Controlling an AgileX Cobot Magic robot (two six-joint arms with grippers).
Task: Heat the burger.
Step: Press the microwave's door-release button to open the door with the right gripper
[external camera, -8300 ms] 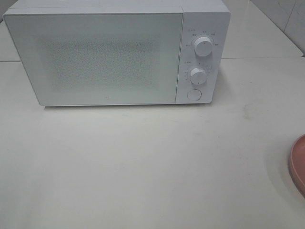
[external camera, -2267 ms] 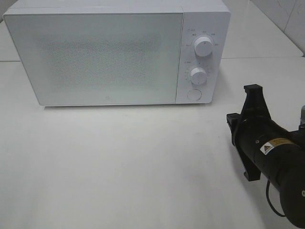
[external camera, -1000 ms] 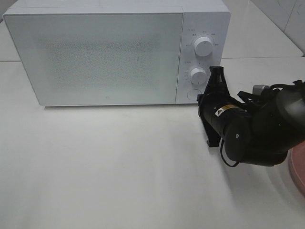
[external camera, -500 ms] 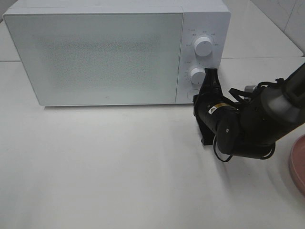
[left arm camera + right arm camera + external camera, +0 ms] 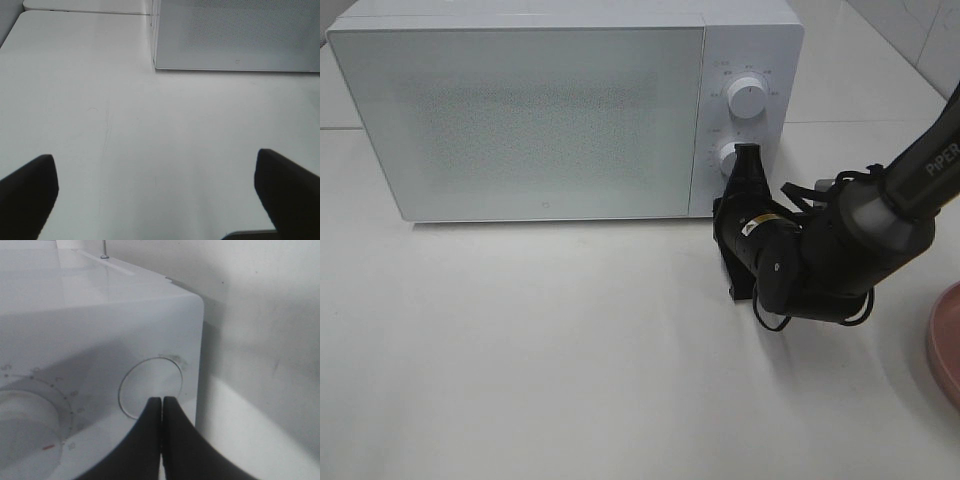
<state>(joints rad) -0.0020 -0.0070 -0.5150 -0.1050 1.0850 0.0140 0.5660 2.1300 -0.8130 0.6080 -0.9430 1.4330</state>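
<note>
a white table (image 5: pixel 570 380) fills the scene, and a white microwave (image 5: pixel 520 110) stands at its back with its door (image 5: pixel 520 120) shut. the black right arm (image 5: pixel 830 250) reaches in from the right side to the microwave's control panel, covering the lower corner of it. a slice of a pink plate (image 5: pixel 947 340) shows at the table's right edge, well apart from the microwave. the upper knob (image 5: pixel 748 98) is clear, the lower knob (image 5: pixel 728 155) partly hidden behind the arm. the right gripper (image 5: pixel 161 401) has its jaws pressed together, holding nothing, tips at the round button (image 5: pixel 150 387) and seemingly touching it. the left gripper (image 5: pixel 154 155) hangs over bare table, jaws spread wide and empty. the burger shows in no view.
</note>
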